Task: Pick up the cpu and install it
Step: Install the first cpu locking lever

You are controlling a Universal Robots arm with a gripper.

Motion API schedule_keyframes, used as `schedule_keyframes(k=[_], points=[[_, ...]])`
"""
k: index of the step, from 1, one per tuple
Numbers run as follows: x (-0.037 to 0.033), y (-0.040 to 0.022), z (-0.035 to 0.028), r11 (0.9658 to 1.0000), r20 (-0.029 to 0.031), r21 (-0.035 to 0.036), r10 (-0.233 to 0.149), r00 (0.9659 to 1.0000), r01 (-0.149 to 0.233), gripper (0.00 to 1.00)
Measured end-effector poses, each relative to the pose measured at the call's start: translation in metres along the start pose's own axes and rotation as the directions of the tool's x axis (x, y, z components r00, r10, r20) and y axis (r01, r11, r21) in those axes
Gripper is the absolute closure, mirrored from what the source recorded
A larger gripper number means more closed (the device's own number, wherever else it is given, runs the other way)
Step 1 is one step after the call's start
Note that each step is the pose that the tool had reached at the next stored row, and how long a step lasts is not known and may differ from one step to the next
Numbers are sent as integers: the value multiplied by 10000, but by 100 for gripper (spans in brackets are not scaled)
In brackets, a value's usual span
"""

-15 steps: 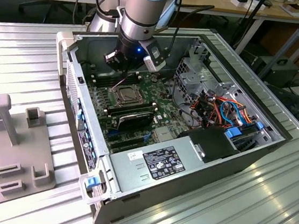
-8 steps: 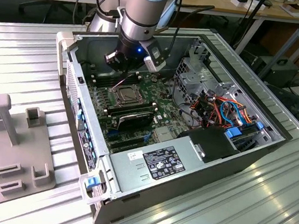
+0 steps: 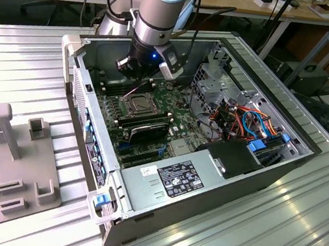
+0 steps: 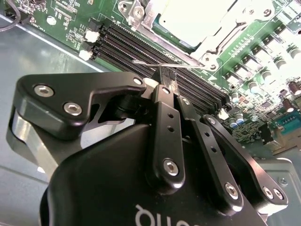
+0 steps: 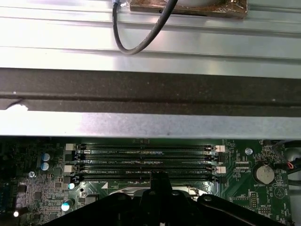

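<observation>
Open computer case (image 3: 204, 190) lying on the ribbed metal worktop (image 3: 294, 233), motherboard facing up. Gripper (image 3: 139, 82) low over the board at the far edge of the socket, arm coming down from the far side.

In the second wrist view, gripper (image 4: 165, 77) with jaws pressed together, tips right at a thin wire lever (image 4: 146, 62) running along the socket edge; cannot tell whether pinching the wire or just touching it. Same closed tips in the first wrist view (image 5: 159, 176), just near of the empty memory slots (image 5: 146, 157).

cpu (image 4: 188, 19) not in the jaws: sitting flat in the socket, pale metal top showing through the hinged frame (image 4: 225, 35) lying over it. In the exterior view, cpu (image 3: 136, 103) mid-board, just near of the gripper, black memory sticks (image 3: 146, 124) nearer again. Grey parts fixture (image 3: 5, 164) on the worktop at the exterior view's left, well apart from the case.

Judged stage: chip placed, latch work in hand.

Likely trouble:
- wire lever slipping off the closed tips, thin and springy, snapping back, frame left unlocked
- tips drifting far, scraping the memory slots
- pushing down with the chip slightly askew, bending socket pins; seating not checkable from here
- wrist body clipping the far case wall, very close
</observation>
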State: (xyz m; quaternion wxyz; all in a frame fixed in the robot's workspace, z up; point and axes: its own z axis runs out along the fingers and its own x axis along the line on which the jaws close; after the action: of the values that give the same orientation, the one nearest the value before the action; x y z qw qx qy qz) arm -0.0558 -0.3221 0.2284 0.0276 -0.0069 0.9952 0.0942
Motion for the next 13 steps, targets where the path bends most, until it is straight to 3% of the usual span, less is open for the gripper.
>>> schedule_keyframes(k=[8,13], points=[[-12,-12,61,10000,-3,4,0,10000,0,89],[-14,-13,63,10000,-3,3,0,10000,0,89]])
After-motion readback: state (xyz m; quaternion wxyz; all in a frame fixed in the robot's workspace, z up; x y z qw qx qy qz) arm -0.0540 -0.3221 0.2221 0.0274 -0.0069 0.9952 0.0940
